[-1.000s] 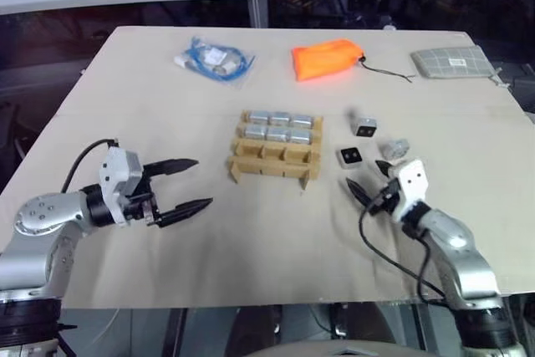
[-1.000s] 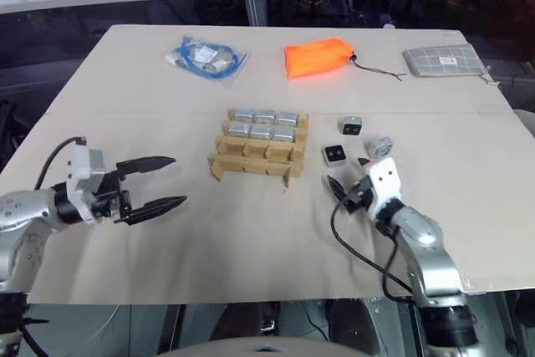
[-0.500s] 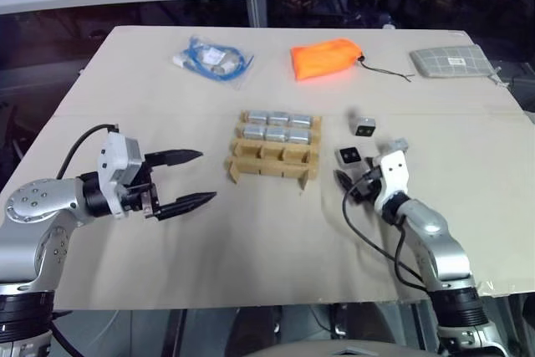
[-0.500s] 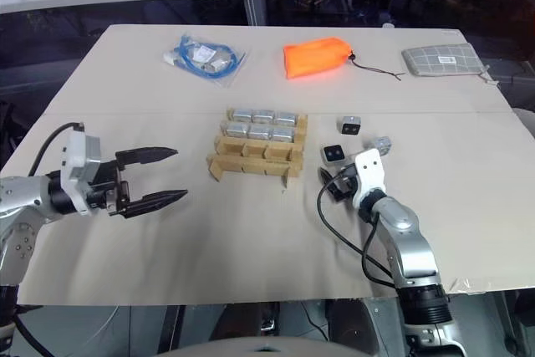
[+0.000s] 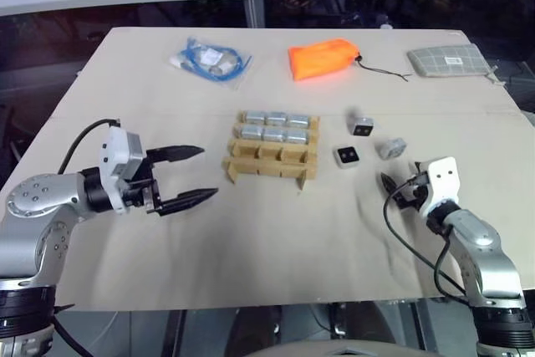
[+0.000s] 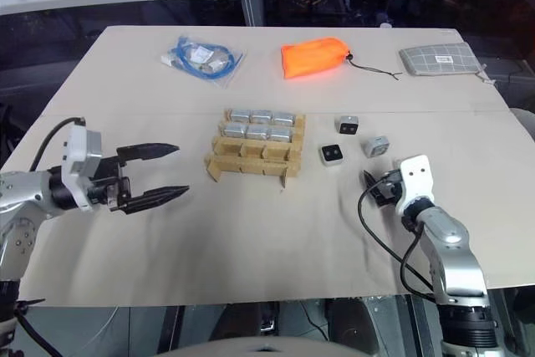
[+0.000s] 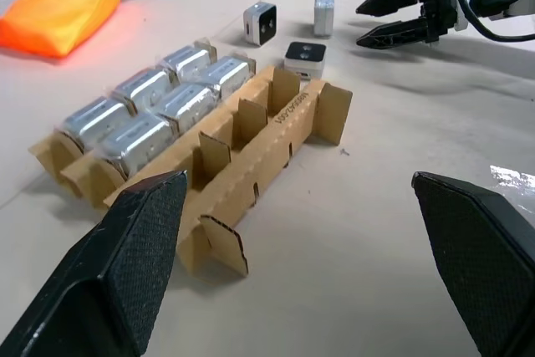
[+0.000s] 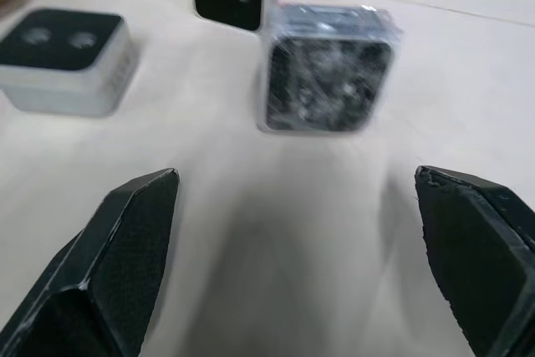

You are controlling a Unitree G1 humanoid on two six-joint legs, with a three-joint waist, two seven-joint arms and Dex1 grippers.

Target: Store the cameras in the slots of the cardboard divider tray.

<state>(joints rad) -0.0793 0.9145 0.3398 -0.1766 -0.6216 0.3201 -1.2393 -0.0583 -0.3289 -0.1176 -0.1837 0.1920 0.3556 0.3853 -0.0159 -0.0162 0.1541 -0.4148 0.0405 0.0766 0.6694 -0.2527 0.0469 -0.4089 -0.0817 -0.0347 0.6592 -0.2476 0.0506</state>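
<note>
Showing the tan cardboard divider tray point(image 5: 272, 146) at the bench's point(image 5: 251, 248) centre: six silver-grey boxy cameras point(image 5: 275, 126) are filling its two far rows, while the near row of three slots is standing empty. Three loose cameras are lying at the tray's three o'clock: one black-faced point(image 5: 349, 156) just beside it, another point(image 5: 362, 126) farther back, and a plastic-wrapped one point(image 5: 389, 149) nearest the right hand point(image 5: 393, 188). That hand is down at the bench top with fingers spread, holding nothing. The left hand point(image 5: 191, 177), at the tray's nine o'clock, is likewise spread and empty. Judged two-thirds complete; three placements are remaining.
</note>
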